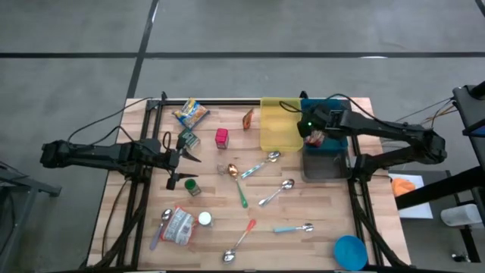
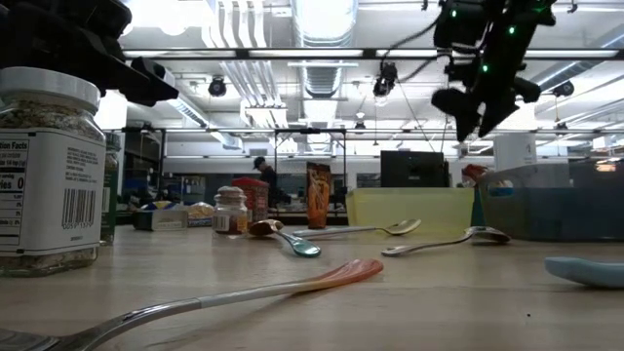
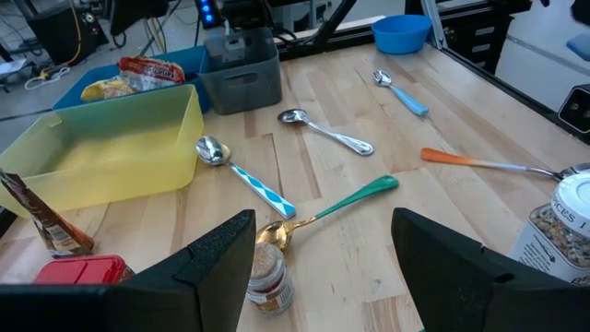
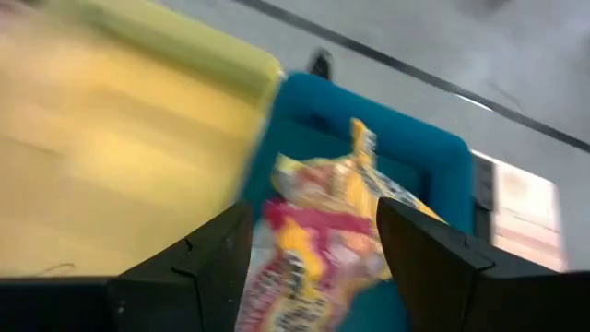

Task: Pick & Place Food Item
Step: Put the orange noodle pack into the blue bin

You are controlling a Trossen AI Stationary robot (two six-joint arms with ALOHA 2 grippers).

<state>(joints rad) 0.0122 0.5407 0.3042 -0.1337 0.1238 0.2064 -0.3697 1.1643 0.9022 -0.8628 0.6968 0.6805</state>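
A red and yellow snack packet lies in the blue bin at the table's far right. It also shows in the left wrist view as the packet, inside the blue bin. My right gripper hangs open above it, a finger on either side in its wrist view, clear of the packet. From above, my right gripper is over the blue bin. My left gripper waits open at the table's left, holding nothing.
A yellow bin stands left of the blue bin, and a grey bin stands nearer. Several spoons, spice jars, a red box and other packets are scattered mid-table. A blue bowl sits near right.
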